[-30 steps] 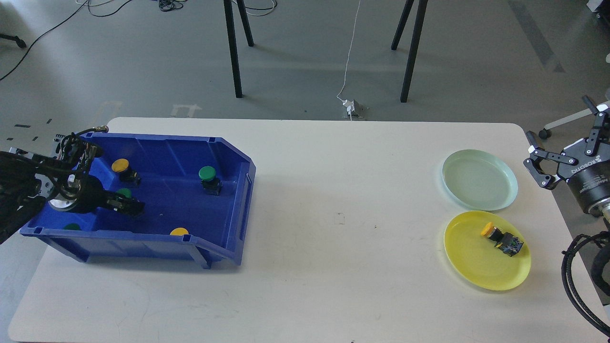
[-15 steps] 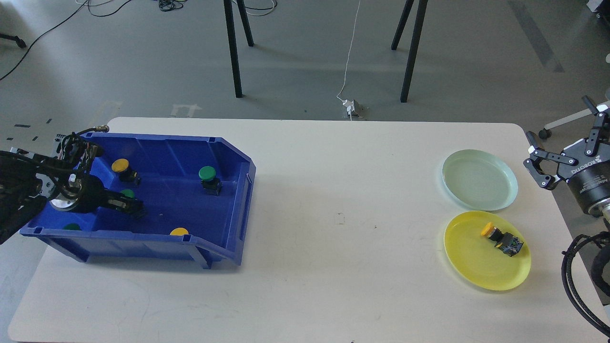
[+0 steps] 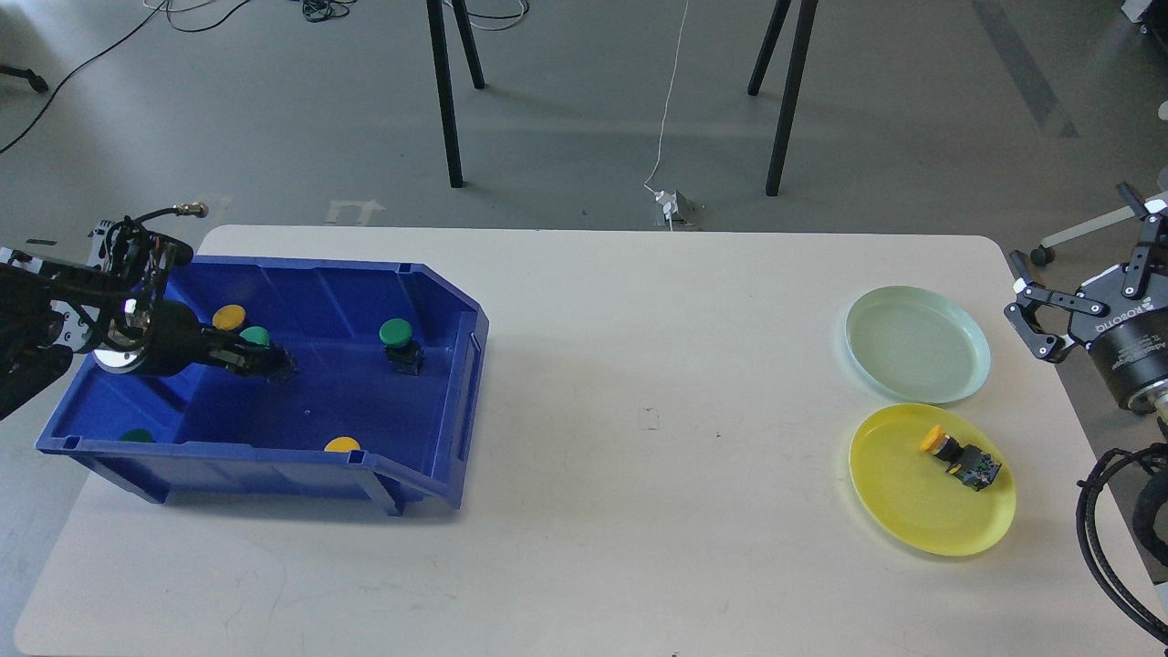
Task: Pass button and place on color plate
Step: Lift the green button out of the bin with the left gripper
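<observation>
A green button (image 3: 255, 336) sits in the left pincer (image 3: 265, 361) inside the blue bin (image 3: 438, 301), at the bin's left part; the pincer's dark fingers are pressed together on it, with the green cap showing just above them. Just beside it, toward the back left, lies a yellow button (image 3: 228, 317). Another green button (image 3: 399, 342) stands upright further right in the bin, well apart from the held one. Along the bin's front wall two more caps peek up — a green one (image 3: 138, 436) at the left and a yellow one (image 3: 342, 444) near the middle.

The bin rests on the left side of the white worktop (image 3: 639, 511). On the far right lie two plates, touching or nearly so: a pale green plate (image 3: 958, 374) behind and a yellow plate (image 3: 894, 511) in front. On the yellow plate lies a yellow-capped button (image 3: 958, 452), tipped on its side.

The right pincer (image 3: 1086, 265) hangs beyond the worktop's right edge, near the pale green plate — its fingers spread wide, gripping nothing.
</observation>
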